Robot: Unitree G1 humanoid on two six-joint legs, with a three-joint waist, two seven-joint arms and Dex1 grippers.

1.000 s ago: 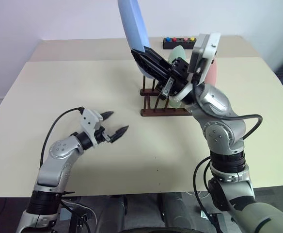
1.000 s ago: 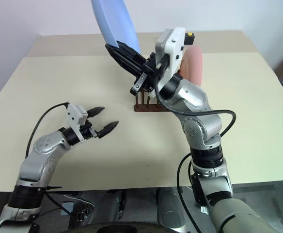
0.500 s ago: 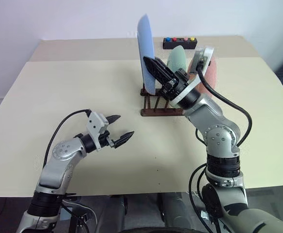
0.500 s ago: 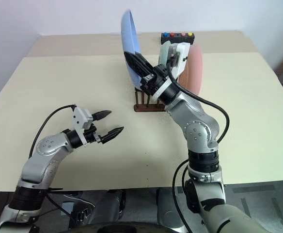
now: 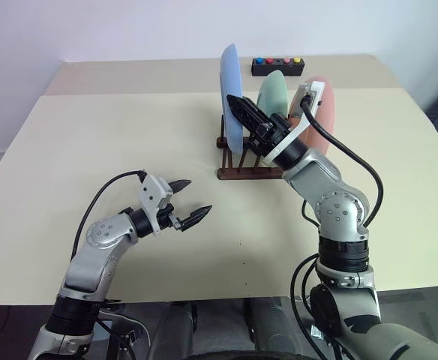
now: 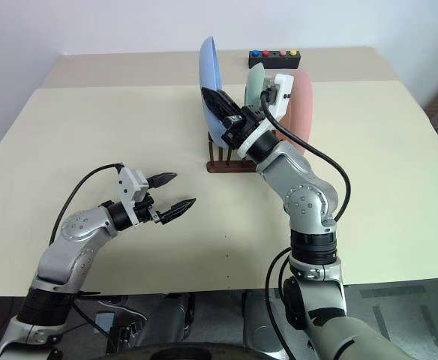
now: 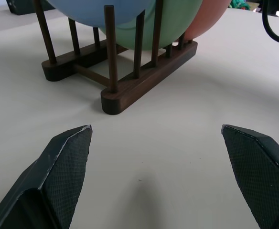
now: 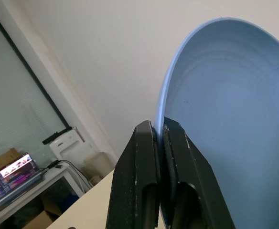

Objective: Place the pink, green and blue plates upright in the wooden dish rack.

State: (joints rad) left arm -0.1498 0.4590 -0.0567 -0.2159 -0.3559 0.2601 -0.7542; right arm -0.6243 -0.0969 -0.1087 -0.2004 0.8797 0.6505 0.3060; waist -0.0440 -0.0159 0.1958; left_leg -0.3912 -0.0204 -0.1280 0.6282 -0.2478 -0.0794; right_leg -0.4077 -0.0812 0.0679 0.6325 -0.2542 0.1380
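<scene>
The right pincer (image 5: 243,109) clamps the rim of the blue plate (image 5: 229,94), upright in the rack (image 5: 250,172) beside the green plate (image 5: 272,91) and pink plate (image 5: 325,112). Stiff, light, probably slick: grip the rim. The left pincer (image 5: 189,201) gapes empty over the counter (image 5: 91,135).

A second ago the right gripper (image 5: 243,109) held the blue plate (image 5: 229,94) high above the wooden dish rack (image 5: 250,157), tilted so its top leaned far to the left. Since then the arm has come down and rolled, and the plate now stands nearly upright at the left end of the rack, just left of the green plate (image 5: 274,94), its lower edge down among the pegs. The jaws remain clamped on its rim.
</scene>
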